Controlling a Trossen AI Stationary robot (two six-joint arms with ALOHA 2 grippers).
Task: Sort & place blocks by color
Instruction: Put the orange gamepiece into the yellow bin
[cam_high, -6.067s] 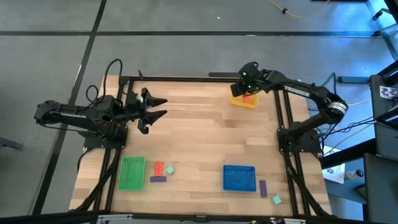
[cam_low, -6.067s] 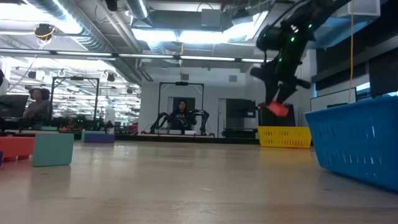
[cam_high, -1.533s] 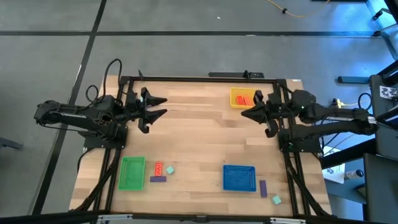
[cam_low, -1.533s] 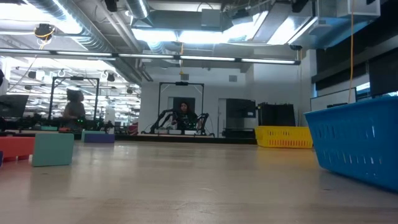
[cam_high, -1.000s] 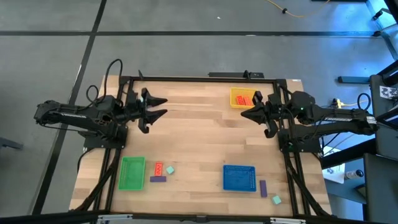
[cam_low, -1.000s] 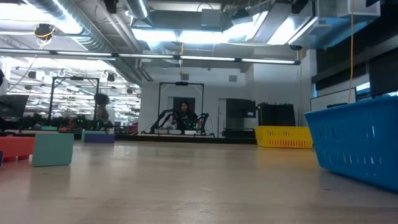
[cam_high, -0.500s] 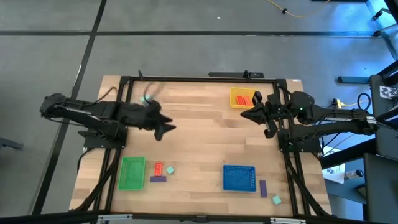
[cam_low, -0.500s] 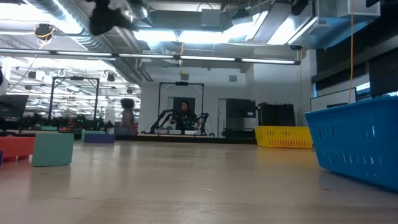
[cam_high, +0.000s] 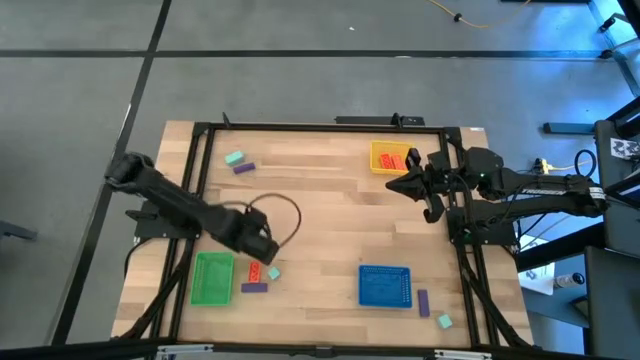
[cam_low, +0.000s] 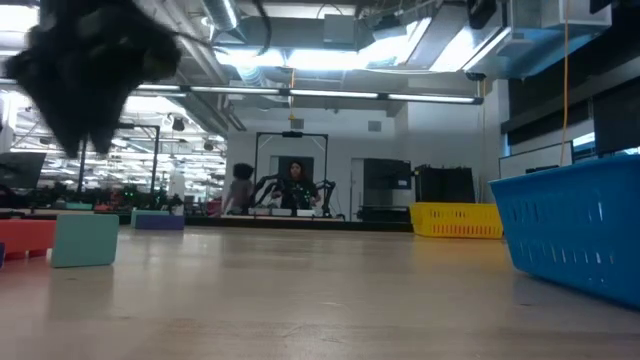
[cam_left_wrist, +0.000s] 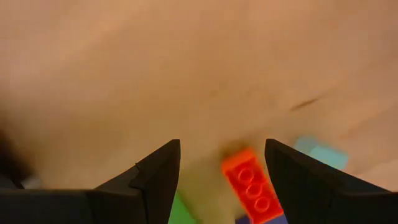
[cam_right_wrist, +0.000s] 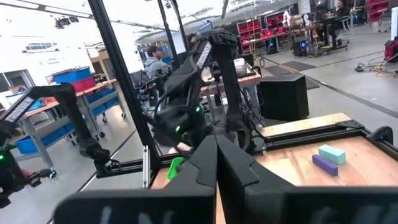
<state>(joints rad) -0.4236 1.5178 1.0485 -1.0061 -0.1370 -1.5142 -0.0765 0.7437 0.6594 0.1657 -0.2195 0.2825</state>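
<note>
Left jaws wide above orange-red block

The wooden table stands on a grey floor crossed by dark lines, inside a black metal frame. Beyond the table's far edge, the low view opens onto a large workshop with white walls, exposed ducts and long ceiling lights. A black frame stands against the far wall, with a seated person in it and another person just beside. The right wrist view shows workbenches, blue bins, red shelving and a person at a desk.
</note>
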